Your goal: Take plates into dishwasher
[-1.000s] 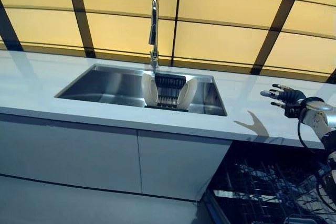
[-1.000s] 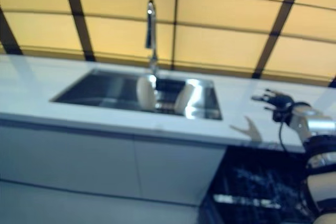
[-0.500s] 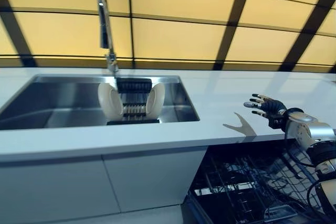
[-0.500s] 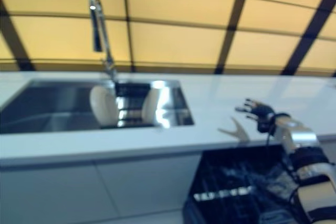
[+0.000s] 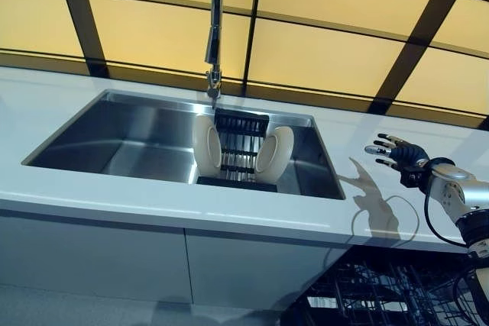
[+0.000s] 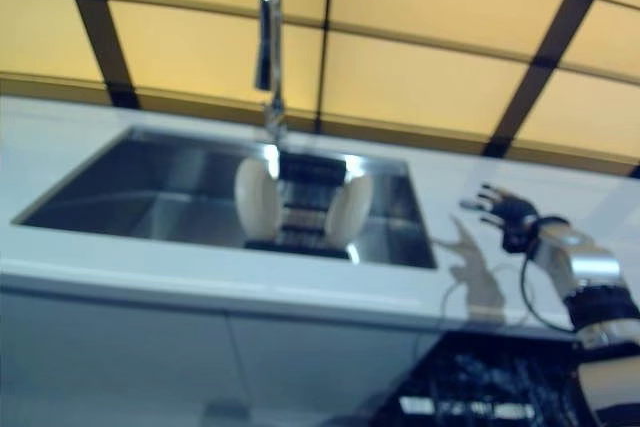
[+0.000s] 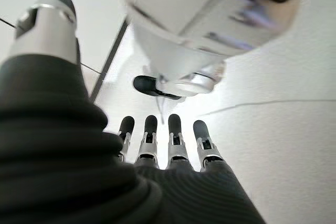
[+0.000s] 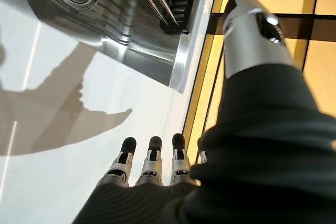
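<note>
Nearest the robot: dishwasher rack (image 5: pixel 382 303), dark wire, pulled out below the counter (image 5: pixel 114 204) at the robot's lower right. No plate visible in the part of the rack that shows. Grey cabinet fronts (image 5: pixel 99 253) sit under the counter to the left of the rack.

R hand (image 5: pixel 397 155): held above the white counter, right of the sink (image 5: pixel 99 131), clear of the surface, casting a shadow beneath it. Fingers straight and spread, thumb apart, palm empty. R wrist view confirms: fingers (image 8: pixel 151 156) extended in a row over bare counter, sink edge beyond, nothing held.

L hand (image 7: pixel 168 148): seen in L wrist view only. Fingers straight, side by side, nothing between them and the thumb (image 7: pixel 50 22). Pale surface behind; hand empty.

Sink: stainless, set into the counter. Inside, toward its right half, a black dish rack (image 5: pixel 238 150). Two cream plates stand on edge in it: left plate (image 5: pixel 206 147) at the rack's left end, right plate (image 5: pixel 273 150) at its right end, well apart from each other. Both plates well apart from the R hand.

Farther back: chrome faucet (image 5: pixel 215 28) rises behind the sink, above the rack. Behind it, yellow wall panels (image 5: pixel 321 51) divided by dark bars.
</note>
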You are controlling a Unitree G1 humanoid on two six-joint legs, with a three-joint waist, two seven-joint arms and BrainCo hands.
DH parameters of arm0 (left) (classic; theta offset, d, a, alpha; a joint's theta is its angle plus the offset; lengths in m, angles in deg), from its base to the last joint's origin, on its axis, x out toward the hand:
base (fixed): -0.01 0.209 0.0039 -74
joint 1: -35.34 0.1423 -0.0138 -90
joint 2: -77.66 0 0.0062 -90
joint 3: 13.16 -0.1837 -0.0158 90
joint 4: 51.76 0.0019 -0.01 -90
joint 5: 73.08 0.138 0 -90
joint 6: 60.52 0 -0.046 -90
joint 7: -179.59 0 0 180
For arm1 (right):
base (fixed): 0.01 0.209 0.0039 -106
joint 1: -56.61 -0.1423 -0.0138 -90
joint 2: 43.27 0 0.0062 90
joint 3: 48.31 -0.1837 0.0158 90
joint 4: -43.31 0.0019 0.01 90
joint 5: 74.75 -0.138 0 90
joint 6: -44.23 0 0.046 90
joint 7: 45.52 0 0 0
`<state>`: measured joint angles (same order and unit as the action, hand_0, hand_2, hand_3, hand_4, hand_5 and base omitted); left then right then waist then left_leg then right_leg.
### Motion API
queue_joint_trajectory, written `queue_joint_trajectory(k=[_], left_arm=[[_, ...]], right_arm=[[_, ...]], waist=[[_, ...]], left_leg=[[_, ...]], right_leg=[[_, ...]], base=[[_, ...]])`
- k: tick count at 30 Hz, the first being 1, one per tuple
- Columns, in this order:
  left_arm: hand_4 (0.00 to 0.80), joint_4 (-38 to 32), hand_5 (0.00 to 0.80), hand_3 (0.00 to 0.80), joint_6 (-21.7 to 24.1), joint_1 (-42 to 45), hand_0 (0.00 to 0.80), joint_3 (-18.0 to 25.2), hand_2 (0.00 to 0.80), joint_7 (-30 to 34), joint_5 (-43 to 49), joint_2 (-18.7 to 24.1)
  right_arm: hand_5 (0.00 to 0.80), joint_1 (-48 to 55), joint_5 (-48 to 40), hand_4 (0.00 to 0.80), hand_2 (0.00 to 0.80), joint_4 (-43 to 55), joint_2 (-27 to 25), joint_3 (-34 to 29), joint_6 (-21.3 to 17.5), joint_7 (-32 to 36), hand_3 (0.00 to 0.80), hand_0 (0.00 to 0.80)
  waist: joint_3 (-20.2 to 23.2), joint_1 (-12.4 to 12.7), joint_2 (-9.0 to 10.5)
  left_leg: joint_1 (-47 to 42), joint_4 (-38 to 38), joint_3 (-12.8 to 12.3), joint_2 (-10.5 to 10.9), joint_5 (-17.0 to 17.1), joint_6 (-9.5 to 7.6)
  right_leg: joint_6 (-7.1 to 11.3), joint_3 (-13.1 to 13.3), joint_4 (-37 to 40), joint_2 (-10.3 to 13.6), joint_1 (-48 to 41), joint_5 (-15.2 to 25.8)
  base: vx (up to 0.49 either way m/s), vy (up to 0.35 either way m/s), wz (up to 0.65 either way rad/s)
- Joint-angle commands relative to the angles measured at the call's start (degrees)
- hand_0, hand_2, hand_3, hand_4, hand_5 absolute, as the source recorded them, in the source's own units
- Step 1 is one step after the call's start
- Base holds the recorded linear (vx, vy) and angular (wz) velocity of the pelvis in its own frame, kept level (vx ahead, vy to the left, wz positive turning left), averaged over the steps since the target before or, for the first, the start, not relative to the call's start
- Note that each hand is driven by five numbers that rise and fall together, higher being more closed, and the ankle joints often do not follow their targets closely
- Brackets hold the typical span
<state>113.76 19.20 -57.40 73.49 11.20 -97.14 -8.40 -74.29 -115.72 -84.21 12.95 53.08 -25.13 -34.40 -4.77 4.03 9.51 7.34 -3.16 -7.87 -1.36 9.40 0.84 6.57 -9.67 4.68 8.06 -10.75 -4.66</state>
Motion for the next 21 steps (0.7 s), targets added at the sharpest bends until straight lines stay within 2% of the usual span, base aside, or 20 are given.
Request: queue_joint_trajectory(k=[1, 4, 5, 6, 8, 10, 11, 13, 16, 18, 21], left_arm=[[0.0, 0.4, 0.0, 0.0, 0.8, -2.4, 0.0, -2.0, 0.0, 0.1, -1.1, 0.1], [0.0, 0.2, 0.0, 0.0, 0.5, -2.4, 0.0, -2.8, 0.0, 0.4, 1.2, 0.6], [0.0, 0.1, 0.0, 0.0, 0.5, -2.5, 0.0, -3.2, 0.0, 0.6, 2.0, 1.0], [0.0, 0.1, 0.0, 0.0, 0.4, -2.3, 0.0, -3.5, 0.0, 1.2, 2.2, 1.3], [0.0, -0.1, 0.0, 0.0, 0.0, -1.7, 0.0, -4.1, 0.0, 2.2, 3.0, 1.8], [0.0, 0.0, 0.0, 0.0, 0.2, -1.2, 0.0, -4.4, 0.0, 1.7, 1.8, 2.0], [0.0, 0.0, 0.0, 0.0, 0.2, -0.9, 0.0, -4.1, 0.0, 1.6, 1.4, 2.0], [0.0, -1.1, 0.0, 0.0, 0.5, -0.6, 0.0, -3.8, 0.0, 0.8, -0.1, 1.8], [0.0, -2.0, 0.0, 0.0, 0.0, -1.0, 0.0, -3.9, 0.0, 0.0, -1.4, 1.5], [0.0, -2.3, 0.0, 0.0, -0.3, -1.5, 0.0, -3.5, 0.0, 0.3, -2.7, 0.9], [0.0, -1.7, 0.0, 0.0, 1.0, -0.8, 0.0, -5.0, 0.0, 2.4, 0.0, -0.2]], right_arm=[[0.0, -2.5, -1.4, 0.0, 0.0, 3.2, -1.1, -0.2, -3.4, -1.7, 0.0, 0.0], [0.0, -1.2, -1.3, 0.0, 0.0, 4.6, -0.1, -0.7, -2.8, -2.9, 0.0, 0.0], [0.0, -0.9, -1.1, 0.0, 0.0, 5.2, 0.2, -0.8, -2.4, -3.4, 0.0, 0.0], [0.0, -0.8, -1.2, 0.0, 0.0, 5.4, 0.5, -0.6, -2.5, -4.0, 0.0, 0.0], [0.0, -1.2, -1.5, 0.0, 0.0, 5.6, 1.3, 0.0, -2.6, -4.9, 0.0, 0.0], [0.0, -1.5, -0.7, 0.0, 0.0, 5.8, 2.1, 0.4, -2.2, -5.5, 0.0, 0.0], [0.0, -1.7, -0.2, 0.0, 0.0, 5.9, 2.0, 0.3, -1.8, -5.7, 0.0, 0.0], [0.0, -2.7, -0.1, 0.0, 0.0, 5.2, 1.6, 0.4, -2.3, -5.1, 0.0, 0.0], [0.0, -3.6, -0.8, 0.0, 0.0, 5.1, 1.1, 0.3, -2.0, -5.6, 0.0, 0.0], [0.0, -4.3, -1.4, 0.0, 0.0, 4.4, 0.8, 0.4, -1.7, -5.3, 0.0, 0.0], [0.0, -4.6, -3.7, 0.0, 0.0, 3.0, 1.0, 0.0, -2.1, -6.8, 0.0, 0.0]], waist=[[0.5, 1.7, -0.42], [0.5, 1.6, -0.62], [0.5, 1.4, -0.74], [0.4, 1.1, -1.06], [0.1, 0.6, -2.11], [-0.1, -0.6, -3.28], [-0.2, -1.2, -3.6], [-1.0, -2.1, -3.97], [-1.2, -2.6, -3.95], [-0.7, -2.3, -3.54], [-0.2, -2.4, -3.34]], left_leg=[[-0.1, 9.1, 1.8, -6.3, -7.5, 4.99], [-0.7, 9.1, 2.4, -4.5, -8.5, 3.66], [-1.4, 8.6, 2.4, -3.7, -8.6, 3.25], [-1.9, 8.5, 2.1, -3.3, -8.9, 2.73], [-3.8, 7.0, 1.8, -2.4, -8.7, 1.81], [-6.4, 3.9, 2.2, -1.3, -8.2, 0.98], [-8.3, 1.8, 2.8, -0.5, -7.9, 1.0], [-10.9, -0.9, 3.6, 0.7, -8.2, 0.62], [-10.4, -1.2, 4.9, 1.7, -8.3, -0.1], [-10.4, -1.8, 4.7, 1.8, -8.4, 0.11], [-10.9, -1.8, 4.3, 1.5, -9.0, 0.18]], right_leg=[[7.45, 2.1, 0.1, 8.1, 0.7, 10.3], [6.93, 2.5, -1.0, 9.4, 1.3, 11.8], [6.61, 2.8, -3.8, 10.6, 2.9, 13.7], [6.1, 3.7, -6.6, 10.5, 4.5, 14.4], [4.8, 3.6, -11.3, 8.7, 7.4, 14.8], [3.5, 4.1, -12.5, 4.4, 11.1, 14.1], [3.07, 2.9, -10.8, 2.3, 12.9, 13.8], [3.11, 0.3, -8.4, 0.3, 16.8, 14.8], [3.04, 2.3, -7.2, -0.9, 16.9, 14.2], [3.57, 0.7, -4.2, -0.8, 15.4, 14.6], [3.78, 0.9, -2.7, -0.9, 14.4, 14.8]], base=[[0.124, 0.136, -0.01], [0.127, 0.136, 0.01], [0.115, 0.133, -0.02], [0.124, 0.152, -0.04], [0.12, 0.166, 0.01], [0.175, 0.143, -0.11], [0.188, 0.065, -0.16], [0.142, -0.003, -0.31], [0.061, -0.052, -0.1], [0.074, -0.11, 0.56], [0.096, -0.063, 0.21]])
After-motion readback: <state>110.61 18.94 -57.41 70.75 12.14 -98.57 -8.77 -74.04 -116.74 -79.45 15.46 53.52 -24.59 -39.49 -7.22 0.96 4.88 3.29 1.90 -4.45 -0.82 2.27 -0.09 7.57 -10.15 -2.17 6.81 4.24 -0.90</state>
